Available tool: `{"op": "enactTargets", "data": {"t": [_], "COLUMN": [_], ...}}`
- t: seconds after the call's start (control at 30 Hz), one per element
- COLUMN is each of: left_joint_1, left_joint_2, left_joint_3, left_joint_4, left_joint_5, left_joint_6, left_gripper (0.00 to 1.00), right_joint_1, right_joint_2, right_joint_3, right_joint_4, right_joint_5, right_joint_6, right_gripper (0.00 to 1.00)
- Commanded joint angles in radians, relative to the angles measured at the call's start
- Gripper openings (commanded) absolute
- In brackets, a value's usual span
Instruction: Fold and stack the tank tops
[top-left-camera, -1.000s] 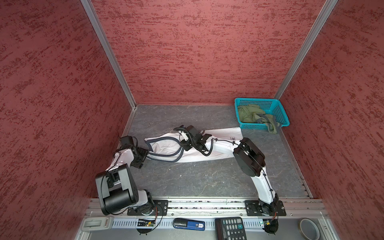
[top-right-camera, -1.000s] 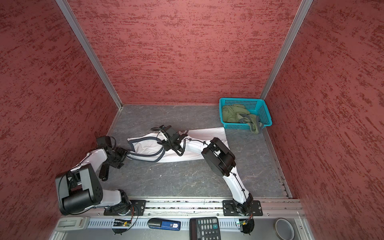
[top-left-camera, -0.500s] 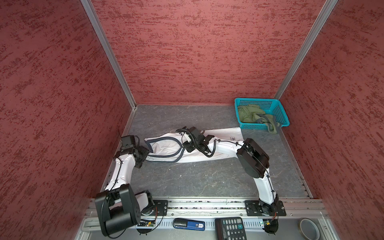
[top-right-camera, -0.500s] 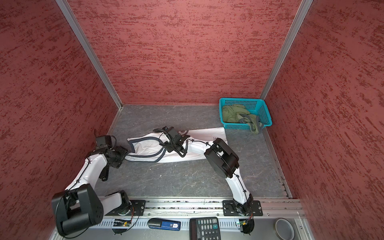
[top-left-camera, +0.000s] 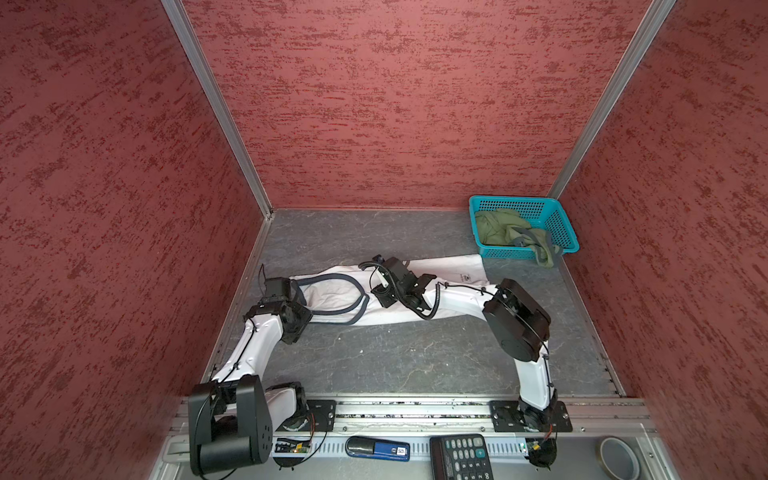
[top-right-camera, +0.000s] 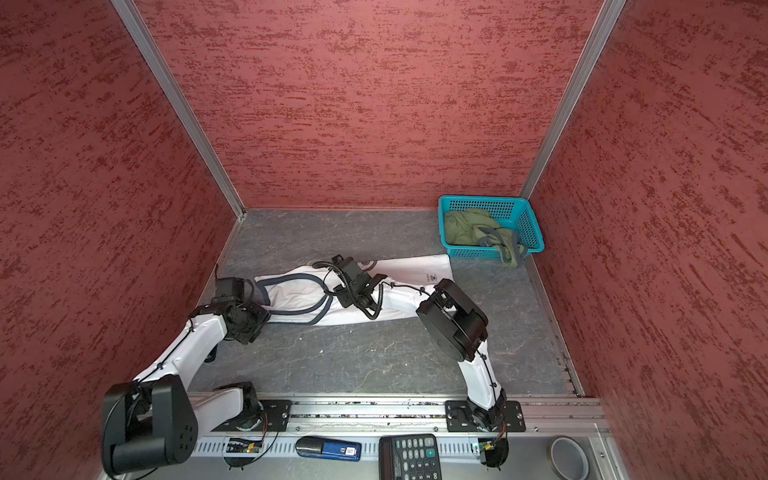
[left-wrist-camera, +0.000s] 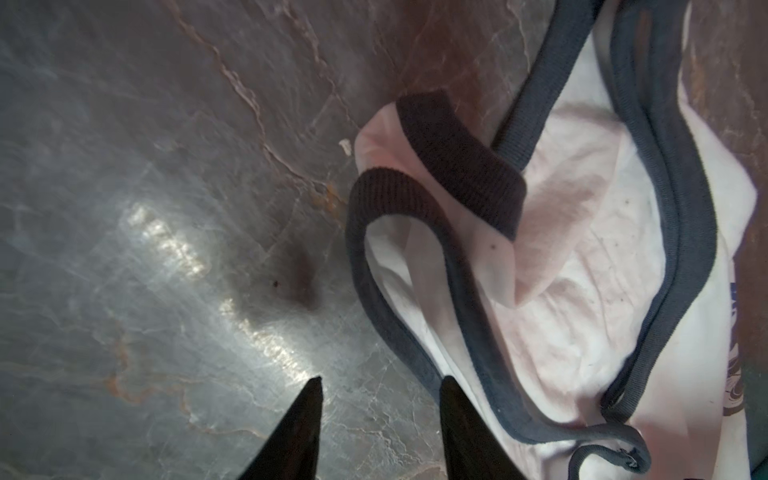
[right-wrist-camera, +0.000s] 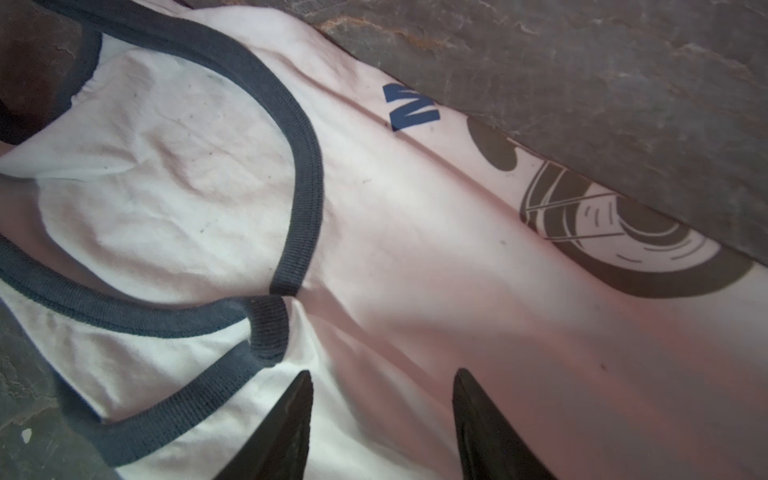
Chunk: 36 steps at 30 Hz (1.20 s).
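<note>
- A teal perforated plastic basket (top-left-camera: 512, 205) (top-right-camera: 490, 204) stands in the far right corner of the desk, close against the back and right walls.
- The desk (top-left-camera: 395, 361) (top-right-camera: 374, 365) has a grey top with pale marble-like veins.
- Red, rough-textured walls (top-left-camera: 395, 104) (top-right-camera: 374, 104) close it in at the back and on both sides, with aluminium posts (top-left-camera: 216, 108) (top-right-camera: 174, 99) at the two far corners.
- A slotted metal rail (top-left-camera: 415, 409) (top-right-camera: 374, 409) runs along the near edge.
- On the ledge in front of the rail lie:
  - a blue and black hand-held object (top-left-camera: 378, 448) (top-right-camera: 328, 449), too small to identify, left of the middle;
  - a dark calculator (top-left-camera: 461, 457) (top-right-camera: 409, 457) just to its right;
  - a roll of tape (top-left-camera: 619, 457) (top-right-camera: 569, 457) near the right end.
</note>
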Motion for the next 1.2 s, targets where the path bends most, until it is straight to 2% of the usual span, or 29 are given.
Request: {"op": "enactTargets", "data": {"t": [0.0, 0.23, 0.53, 0.67, 0.87, 0.93, 1.17], "left_joint_1": [-0.005, -0.006, 0.006, 0.020, 0.025, 0.025, 0.024], "left_joint_2": [0.037, 0.178, 0.332, 0.382, 0.439, 0.461, 0.580], "left_joint_3": [0.022, 0.105, 0.186, 0.189, 0.226, 0.249, 0.397], "left_joint_4": [0.091, 0.132, 0.125, 0.138, 0.130, 0.124, 0.095], "left_joint_5": [0.014, 0.009, -0.029, -0.028, -0.043, -0.045, -0.063], "left_joint_6": [-0.010, 0.003, 0.027, 0.034, 0.048, 0.050, 0.052], "left_gripper": [0.41, 0.31, 0.26, 0.25, 0.25, 0.25, 0.28], "right_joint_1": [0.005, -0.013, -0.069, -0.142, -0.310, -0.352, -0.409], "right_joint_2": [-0.061, -0.081, -0.100, -0.130, -0.111, -0.087, -0.036], "right_joint_3": [-0.023, -0.070, -0.108, -0.141, -0.128, -0.110, -0.129], "right_joint_4": [0.004, -0.009, -0.021, -0.027, -0.093, -0.126, -0.199], "right_joint_5": [0.083, 0.137, 0.159, 0.141, 0.074, 0.060, 0.038], "right_joint_6": [0.029, 0.057, 0.094, 0.124, 0.160, 0.180, 0.250], "right_gripper": [0.56, 0.55, 0.55, 0.55, 0.68, 0.69, 0.70]}}
